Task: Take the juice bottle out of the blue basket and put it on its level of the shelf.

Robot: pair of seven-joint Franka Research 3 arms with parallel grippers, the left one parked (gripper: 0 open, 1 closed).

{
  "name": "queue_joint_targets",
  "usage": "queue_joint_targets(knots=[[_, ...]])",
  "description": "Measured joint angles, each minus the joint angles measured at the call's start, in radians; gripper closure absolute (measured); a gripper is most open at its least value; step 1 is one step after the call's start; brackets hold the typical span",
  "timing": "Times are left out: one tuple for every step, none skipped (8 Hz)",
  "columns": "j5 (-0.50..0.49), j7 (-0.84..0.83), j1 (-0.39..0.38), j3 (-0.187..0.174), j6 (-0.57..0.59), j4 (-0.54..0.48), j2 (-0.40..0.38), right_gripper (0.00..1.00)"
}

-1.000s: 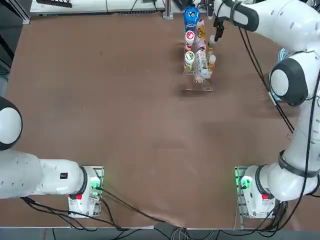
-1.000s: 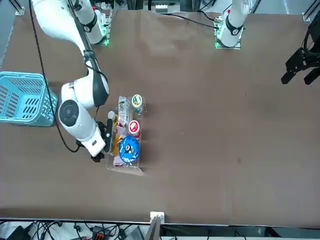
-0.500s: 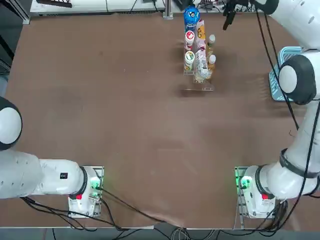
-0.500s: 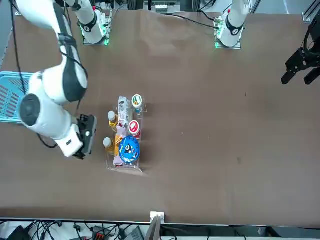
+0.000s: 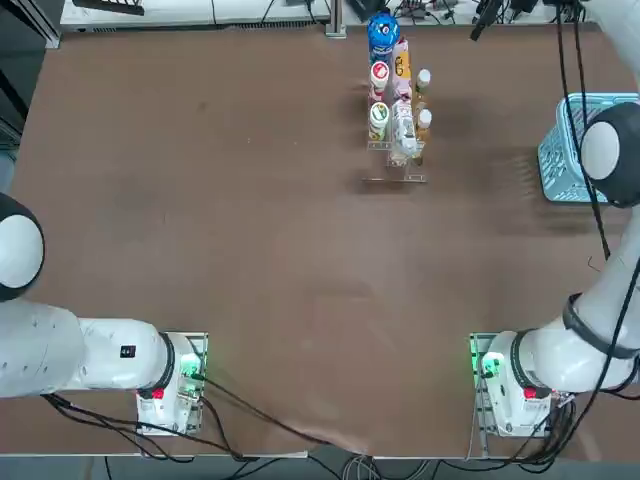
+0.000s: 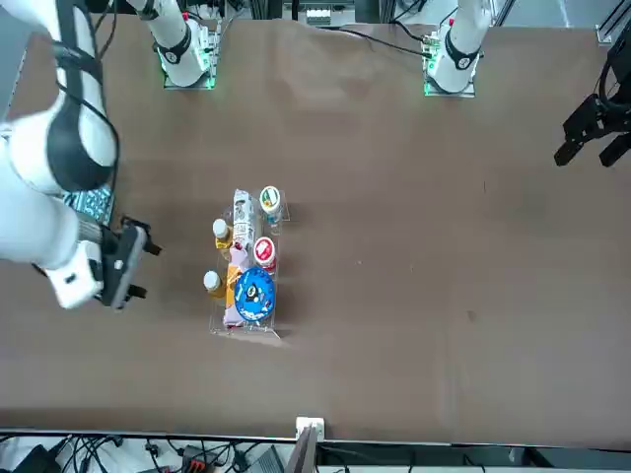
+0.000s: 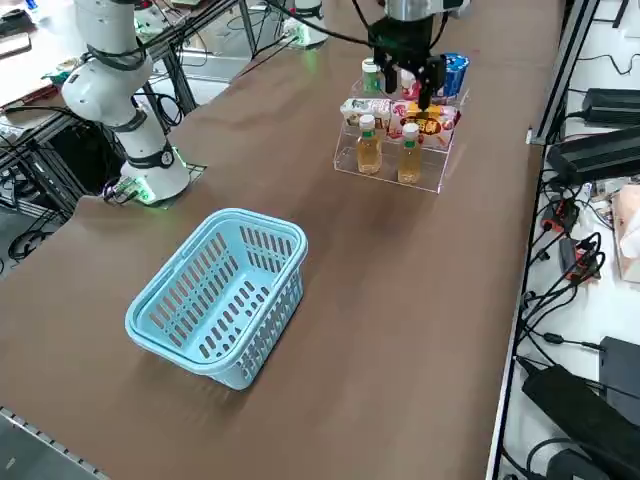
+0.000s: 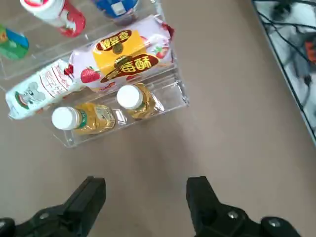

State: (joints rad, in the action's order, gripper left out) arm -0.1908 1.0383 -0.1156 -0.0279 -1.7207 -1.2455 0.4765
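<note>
Hovering above the surface beside the shelf, your right hand has its fingers wide apart; both juice bottles stand side by side on the shelf's lowest level, well apart from the basket.

"Supporting surface?"
"One brown table, level, faint small marks on its top."
"Items directly upon it?"
"Two: the blue basket, upright, open side up; and the clear stepped shelf, upright, well apart from it."
</note>
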Motion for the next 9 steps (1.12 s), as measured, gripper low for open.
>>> queue_joint_targets(knots=[[0.000,-0.087,0.011,0.000,0.030,0.002,-0.028,0.00],[0.000,-0.186,0.021,-0.001,0.073,0.003,-0.056,0.00],[0.001,-0.295,0.034,-0.001,0.114,0.003,-0.083,0.00],[0.004,-0.406,0.046,-0.004,0.138,-0.001,-0.108,0.00],[0.010,-0.518,0.053,-0.009,0.150,-0.013,-0.133,0.00],[0.016,-0.616,0.055,-0.014,0.156,-0.035,-0.158,0.00],[0.029,-0.699,0.055,-0.016,0.159,-0.066,-0.183,0.00],[0.072,-0.770,0.054,-0.016,0.159,-0.103,-0.209,0.00],[0.121,-0.819,0.052,-0.016,0.159,-0.140,-0.239,0.00]])
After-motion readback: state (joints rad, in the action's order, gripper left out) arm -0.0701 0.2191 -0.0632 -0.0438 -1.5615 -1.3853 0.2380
